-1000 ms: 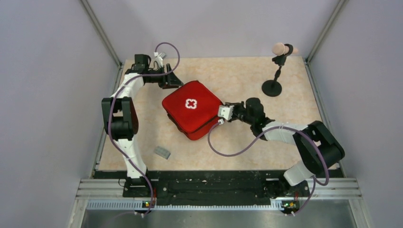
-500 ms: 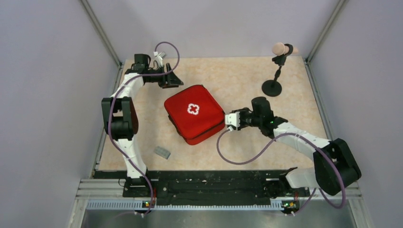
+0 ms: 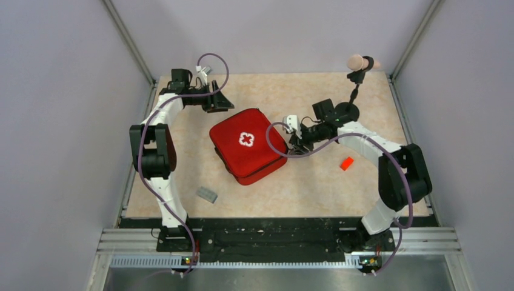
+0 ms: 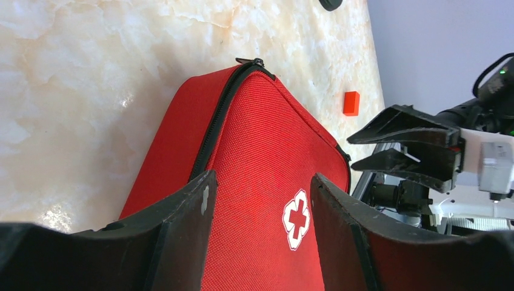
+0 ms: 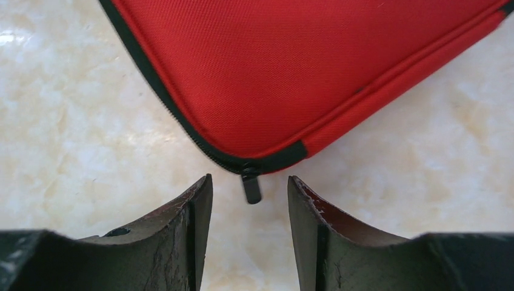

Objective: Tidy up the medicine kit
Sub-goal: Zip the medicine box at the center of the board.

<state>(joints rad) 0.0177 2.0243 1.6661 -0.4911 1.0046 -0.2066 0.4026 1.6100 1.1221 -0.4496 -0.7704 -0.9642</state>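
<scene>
Red fabric marks the item under inspection: the soft, rectangular, zip-edged medicine kit (image 3: 245, 144) lies flat near the middle of the pale marble-patterned table (image 3: 303, 182), white cross uppermost and lid down.

Right gripper (image 5: 248, 180): fingers spread, holding nothing. It hangs low at the kit's right-hand corner. In the wrist view the small black zipper pull (image 5: 251, 190) hangs off that corner and sits between my two fingers. Neither finger touches it.

Left gripper (image 4: 262, 177): fingers spread, also empty. It stands beside the far left corner of the kit and looks along the lid. I cannot confirm any contact with the fabric.

Loose items noted: a small orange-red block (image 3: 346, 163) on the table to the right of the kit, well apart from it, and a small grey piece (image 3: 206, 194) near the front left.

Assessment: the step in hand appears to be taking hold of the zipper pull. The black zipper line looks closed along the edges I can see, so I judge the kit has yet to be opened before anything goes inside.

Requirement for the next move: ease the right gripper forward a little so the tab lies fully between the pads, then pinch. The tab is thin and free to swing, so a poor line risks pinching air. The left gripper should press on the kit to stop it sliding when the zipper is drawn.
</scene>
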